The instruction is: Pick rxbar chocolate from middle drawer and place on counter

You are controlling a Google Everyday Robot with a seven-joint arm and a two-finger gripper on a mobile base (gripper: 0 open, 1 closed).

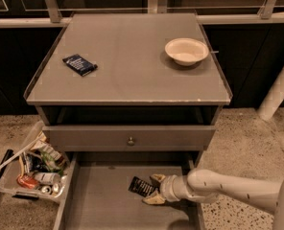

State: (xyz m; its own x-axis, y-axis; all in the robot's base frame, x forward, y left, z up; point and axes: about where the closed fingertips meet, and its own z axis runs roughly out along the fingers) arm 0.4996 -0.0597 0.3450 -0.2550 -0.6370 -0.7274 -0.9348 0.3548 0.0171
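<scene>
The rxbar chocolate (140, 186), a small black wrapper with pale lettering, lies flat on the floor of the open middle drawer (103, 200), right of its centre. My gripper (153, 189) reaches in from the right on a white arm, low over the drawer floor. Its two pale fingers (157, 178) are spread apart, one on each side of the bar's right end. The counter (127, 61) is the grey cabinet top above.
A dark blue packet (79, 64) lies at the counter's left and a white bowl (186, 50) at its back right. A closed drawer front with a round knob (130, 141) sits above the open drawer. A tray of clutter (34, 169) stands on the floor to the left.
</scene>
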